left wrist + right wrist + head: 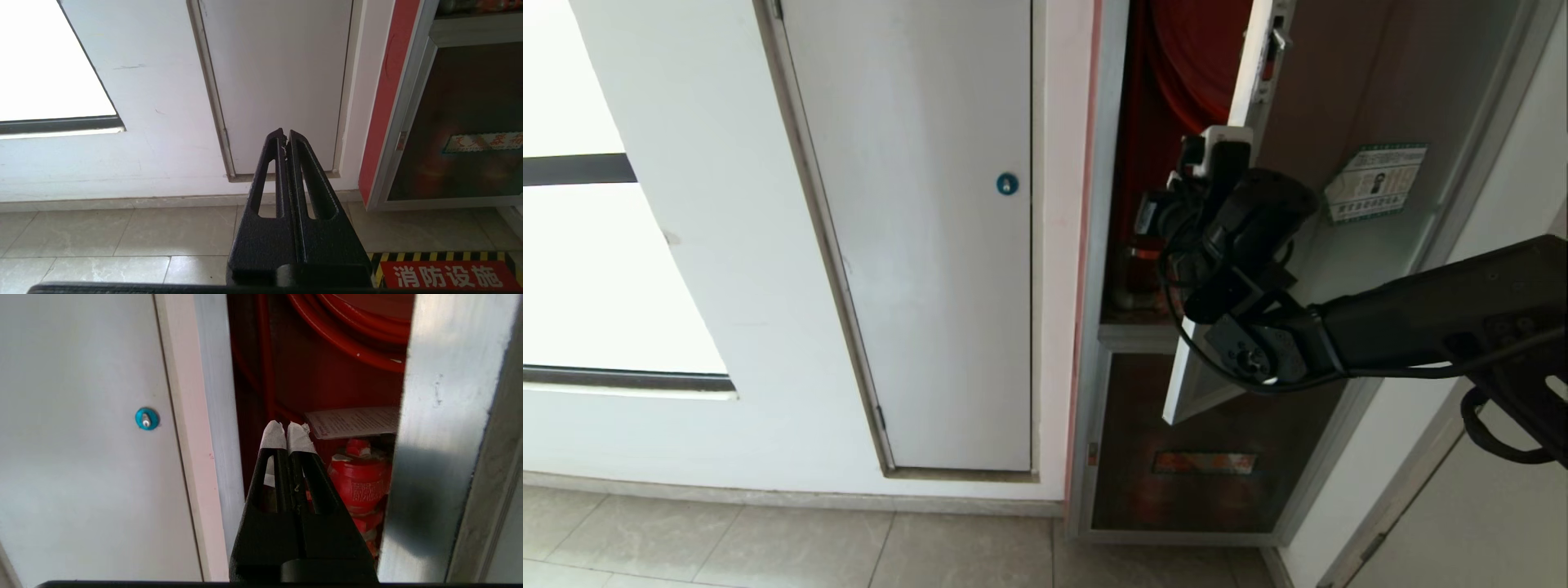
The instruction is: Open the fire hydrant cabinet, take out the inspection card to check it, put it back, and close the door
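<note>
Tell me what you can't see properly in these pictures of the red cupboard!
- Inspection card: in the right wrist view, the door edge covers its far end, and its print is too small to read.
- Red valve: partly behind the shut right claw and the door.
- Hose reel: cut off by the picture's top edge.
- Door sticker: head view, text too small.
- Left claw: shut, parked, out of the head view.

Black right arm (1437,314) trailing looped black cables, its slotted black tool (288,435) tipped with white tape
</note>
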